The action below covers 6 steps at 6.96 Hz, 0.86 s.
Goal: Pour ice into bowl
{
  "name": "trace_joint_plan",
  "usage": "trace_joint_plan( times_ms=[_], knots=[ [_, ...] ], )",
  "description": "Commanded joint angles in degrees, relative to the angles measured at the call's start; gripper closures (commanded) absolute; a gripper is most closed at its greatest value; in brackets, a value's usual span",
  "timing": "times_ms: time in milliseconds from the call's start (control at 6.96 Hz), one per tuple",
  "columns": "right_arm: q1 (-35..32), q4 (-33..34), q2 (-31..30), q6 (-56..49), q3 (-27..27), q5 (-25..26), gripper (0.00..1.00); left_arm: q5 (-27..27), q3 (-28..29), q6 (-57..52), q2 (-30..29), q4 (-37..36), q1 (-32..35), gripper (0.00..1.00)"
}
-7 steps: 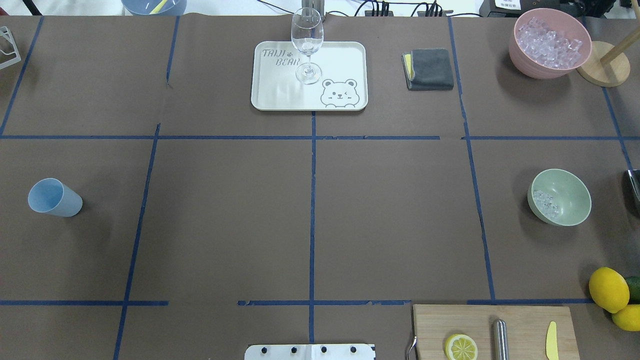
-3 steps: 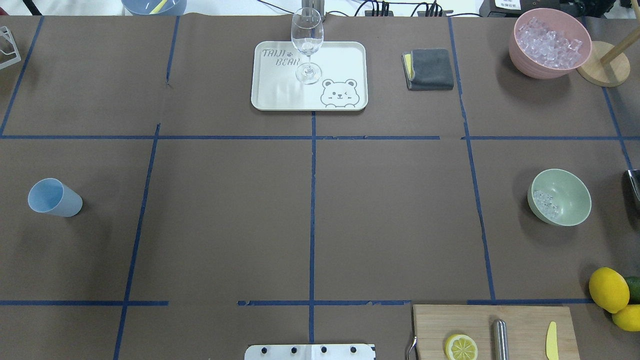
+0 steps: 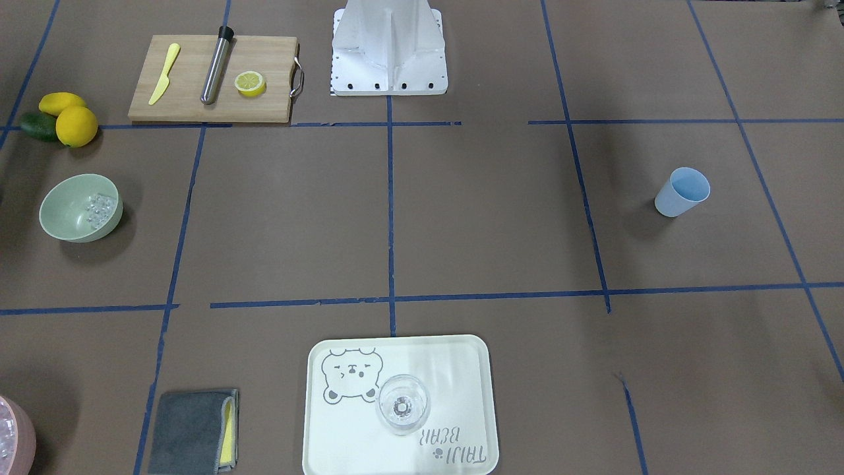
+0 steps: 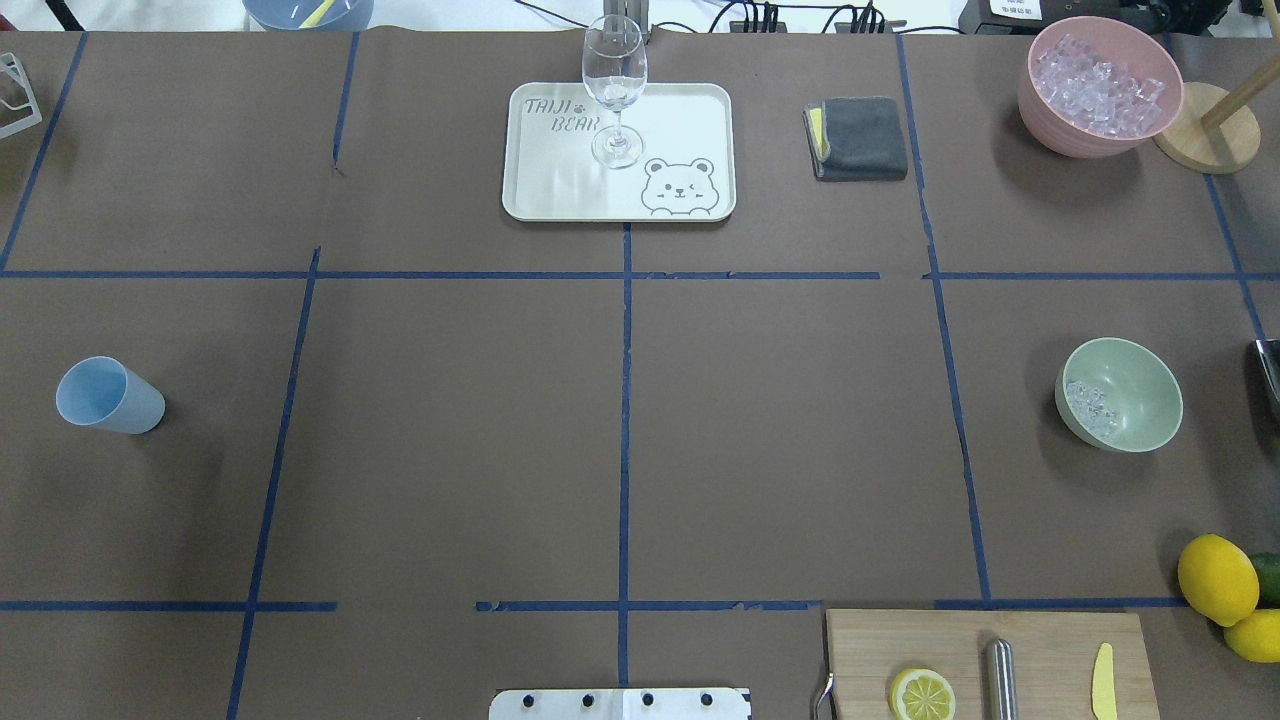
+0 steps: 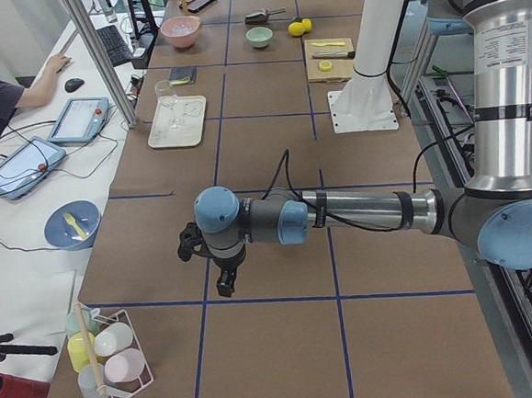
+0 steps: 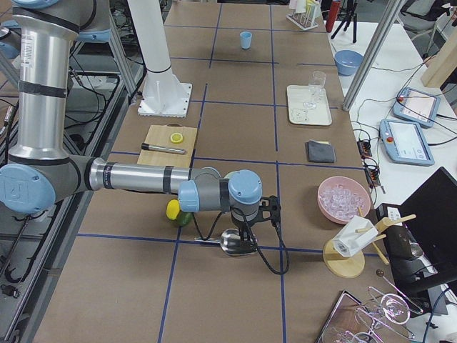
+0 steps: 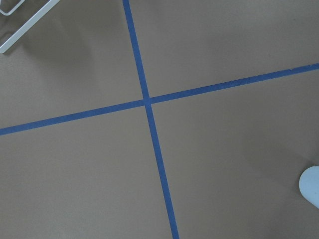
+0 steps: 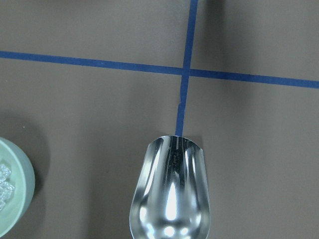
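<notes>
The sage-green bowl (image 4: 1120, 395) stands at the right side of the table, with a small heap of ice (image 4: 1092, 408) inside it. The bowl (image 3: 80, 208) and the ice (image 3: 99, 210) also show in the front-facing view. The bowl's rim (image 8: 12, 194) shows at the left edge of the right wrist view. An empty metal scoop (image 8: 169, 194) fills that view's lower middle, to the right of the bowl. My right gripper (image 6: 250, 232) is by the scoop (image 6: 232, 241); it is open. My left gripper (image 5: 225, 283) hangs over bare table; it is open.
A pink bowl (image 4: 1100, 85) full of ice stands at the far right by a wooden stand (image 4: 1205, 128). Lemons (image 4: 1217, 580) and a cutting board (image 4: 990, 660) lie near right. A tray (image 4: 560, 190) with a wine glass (image 4: 614, 90), a grey cloth (image 4: 860, 138) and a blue cup (image 4: 108, 395) are also on the table.
</notes>
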<state>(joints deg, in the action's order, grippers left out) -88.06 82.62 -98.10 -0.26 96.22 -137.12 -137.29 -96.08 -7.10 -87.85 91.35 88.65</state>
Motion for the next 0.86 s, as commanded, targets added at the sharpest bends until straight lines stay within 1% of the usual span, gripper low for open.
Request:
trace_joint_plan(
  times_ms=[0,287,718],
  knots=[
    [0.0,0.44,0.46,0.18,0.02,-0.34,0.0,-0.08,0.02,0.07,0.49,-0.03,0.21,0.0],
    [-1.14,4.21,1.5,0.18,0.55,-0.52,0.0,-0.08,0.02,0.07,1.01,0.06,0.12,0.0],
    [-1.24,4.22,1.51,0.18,0.46,-0.43,0.0,-0.08,-0.07,0.07,1.02,0.24,0.21,0.0]
  ],
)
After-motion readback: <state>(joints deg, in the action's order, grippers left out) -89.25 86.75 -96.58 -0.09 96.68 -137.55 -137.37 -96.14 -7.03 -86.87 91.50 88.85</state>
